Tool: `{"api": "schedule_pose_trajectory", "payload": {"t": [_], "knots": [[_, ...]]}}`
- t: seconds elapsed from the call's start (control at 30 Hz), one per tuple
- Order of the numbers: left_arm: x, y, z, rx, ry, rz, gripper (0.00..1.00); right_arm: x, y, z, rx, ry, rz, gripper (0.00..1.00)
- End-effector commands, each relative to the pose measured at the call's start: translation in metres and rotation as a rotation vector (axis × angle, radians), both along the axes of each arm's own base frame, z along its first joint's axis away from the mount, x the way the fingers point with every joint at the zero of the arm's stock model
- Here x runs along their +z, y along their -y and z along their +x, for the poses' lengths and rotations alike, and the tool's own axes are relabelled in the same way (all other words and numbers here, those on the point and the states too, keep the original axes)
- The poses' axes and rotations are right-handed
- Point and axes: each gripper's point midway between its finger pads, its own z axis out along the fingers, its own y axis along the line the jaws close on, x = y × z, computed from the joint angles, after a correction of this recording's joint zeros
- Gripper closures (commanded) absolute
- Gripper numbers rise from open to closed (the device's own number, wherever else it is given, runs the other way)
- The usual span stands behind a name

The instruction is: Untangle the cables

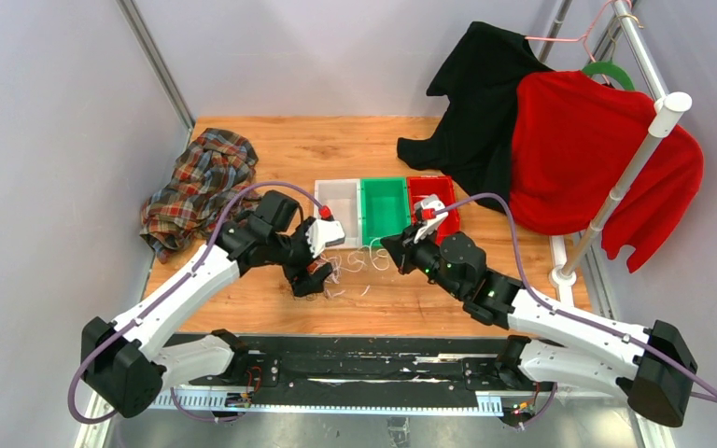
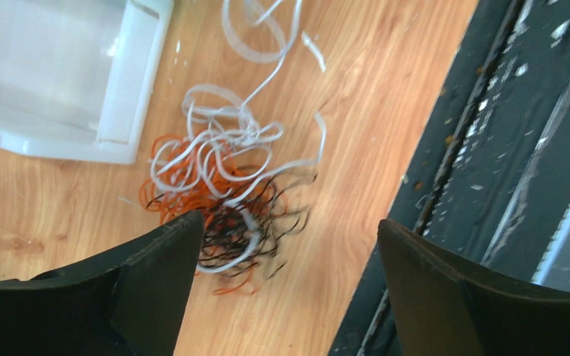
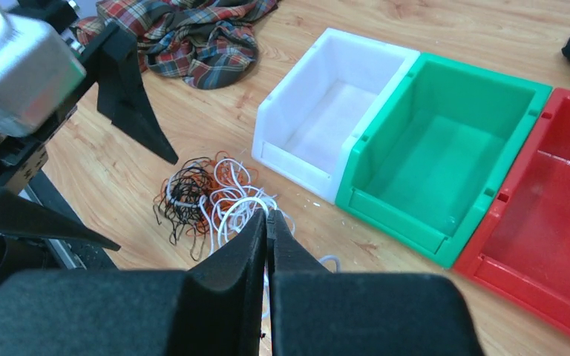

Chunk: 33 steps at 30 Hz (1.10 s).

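While both arms sit over the wood, how much of it is undone? (desk)

Very little, I'd judge: the cables (image 2: 223, 185) lie in one clump at the middle of my left wrist view, white loops over orange and black, just beside the white bin (image 2: 137, 81) at upper left. (me)

And the pincers? (desk)

My left gripper (image 2: 288, 222) stands wide apart over the clump with nothing in it. My right gripper (image 3: 268, 216), bottom centre of its own view, is pressed fully closed at the edge of the white strands; whether one is pinched I cannot tell. (me)

Anything sorted? (desk)

I see no strand in the white bin, the green bin (image 3: 393, 211) or the red bin (image 3: 516, 222) at the right; by my reckoning all three colours are left to separate (me)
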Motion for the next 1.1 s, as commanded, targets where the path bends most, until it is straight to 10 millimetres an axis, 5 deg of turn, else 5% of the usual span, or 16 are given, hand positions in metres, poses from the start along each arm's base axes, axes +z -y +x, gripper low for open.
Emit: {"api": "schedule_pose_trajectory", "payload": {"t": [0.0,0.3,0.47,0.57,0.77,1.07], "knots": [[0.051,0.019,-0.009,-0.024,-0.02,-0.138,0.04,0.037,-0.005,-0.004,0.055,0.043,0.027,0.99],[0.121,0.043,-0.001,-0.057,0.065,-0.308,0.01,0.132,-0.034,-0.034,0.268,0.104,0.235,0.99],[0.162,0.058,0.011,-0.043,0.218,-0.488,0.02,0.166,-0.048,-0.05,0.373,0.112,0.346,0.99],[0.175,0.067,-0.002,-0.073,0.182,-0.594,0.06,0.179,-0.054,-0.057,0.407,0.118,0.386,0.99],[0.151,0.071,-0.008,-0.074,0.169,-0.644,0.16,0.212,-0.059,-0.067,0.456,0.156,0.451,0.99],[0.139,0.074,0.028,0.062,0.247,-0.665,0.31,0.232,-0.061,-0.082,0.516,0.178,0.489,0.99]]}}
